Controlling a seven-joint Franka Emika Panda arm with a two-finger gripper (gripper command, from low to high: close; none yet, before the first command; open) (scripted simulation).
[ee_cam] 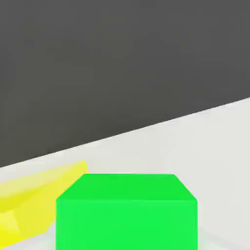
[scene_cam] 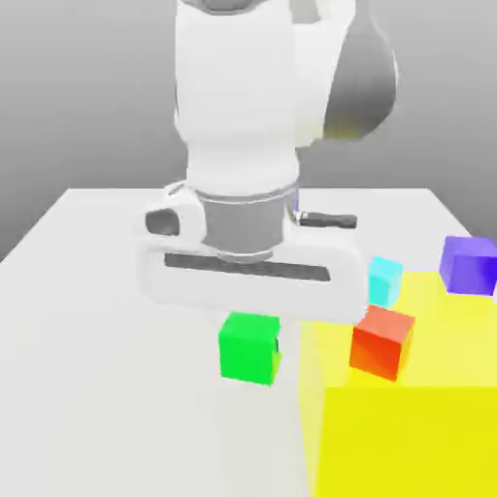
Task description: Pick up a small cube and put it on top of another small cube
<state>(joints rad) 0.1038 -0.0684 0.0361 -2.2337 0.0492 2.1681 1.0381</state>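
Exterior view: the small green cube (scene_cam: 248, 353) sits directly below the hand, at 6 o'clock of its wide white body, clenched in the gripper (scene_cam: 249, 340). In the hand view the cube's near face lies square to the hand, which suggests an even grip. Whether its underside is clear of the desk (scene_cam: 126, 388) I cannot tell. Just beside it, toward 4 o'clock in the exterior view, stands the big yellow block (scene_cam: 417, 437), and on that block are the red cube (scene_cam: 381, 342) at 3 o'clock from the green one, the cyan cube (scene_cam: 384, 281) at 2 o'clock, and the violet cube (scene_cam: 470, 265) farther out between 2 and 3. Which is meant as the base is unclear; red is nearest. The move calls for raising the green cube above the block's top before swinging toward 3 o'clock, or it could strike the yellow edge.
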